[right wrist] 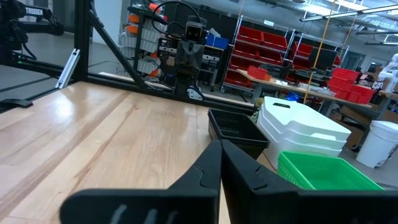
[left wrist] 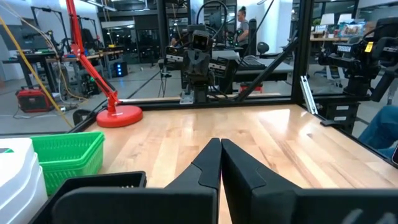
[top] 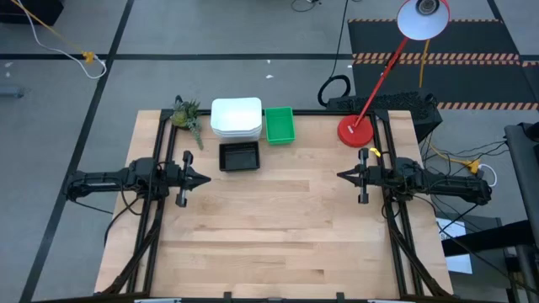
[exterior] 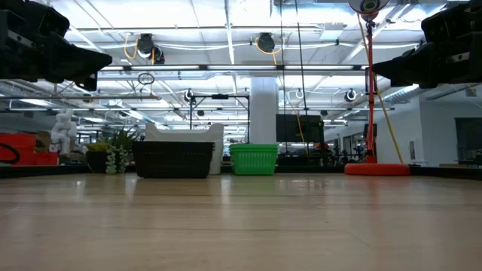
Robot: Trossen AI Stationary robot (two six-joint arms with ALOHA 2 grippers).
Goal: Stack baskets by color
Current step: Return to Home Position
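A stack of white baskets (top: 236, 118) stands at the table's far middle, with a green mesh basket stack (top: 280, 124) to its right and a black mesh basket stack (top: 238, 156) just in front of it. All rest on their bottoms on the table. How many lie in each stack I cannot tell. My left gripper (top: 208, 178) hovers shut at the table's left side, pointing level toward the right. My right gripper (top: 340, 175) hovers shut at the right side, pointing level toward the left. Neither is near a basket.
A red lamp base (top: 355, 130) stands at the far right, its arm leaning toward the far side. A small green plant sprig (top: 187, 116) lies at the far left. Black frame rails (top: 152, 210) run along both table sides. Bare wood (top: 278, 227) lies between the grippers and toward the near edge.
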